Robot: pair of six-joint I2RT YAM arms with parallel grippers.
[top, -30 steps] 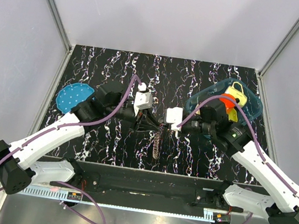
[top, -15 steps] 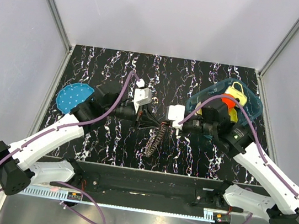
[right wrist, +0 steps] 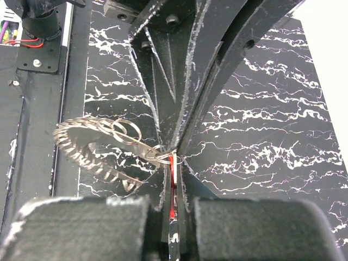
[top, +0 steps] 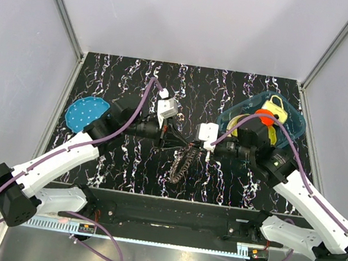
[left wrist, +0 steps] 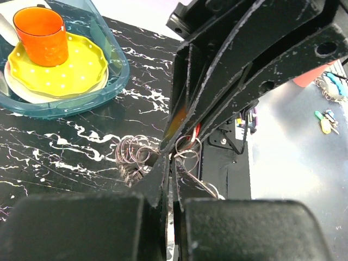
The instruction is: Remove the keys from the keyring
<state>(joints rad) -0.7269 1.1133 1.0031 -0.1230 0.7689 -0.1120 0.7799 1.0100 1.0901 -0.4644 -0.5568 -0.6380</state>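
Two grips meet mid-table: left gripper pinched shut on the keyring, right gripper clamped on the red piece, keys dangling nearward between them; working one piece off, the next move likely needs threading it round the coil.

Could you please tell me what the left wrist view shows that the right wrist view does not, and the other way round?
Only the left wrist view shows the orange cup standing on the yellow plate inside the teal tray. Only the right wrist view shows the keys fanned out in a toothed bunch. Both show the left gripper and right gripper shut, tip to tip above the marbled table, with thin wire rings at the tips and the red piece between the right gripper's fingers.
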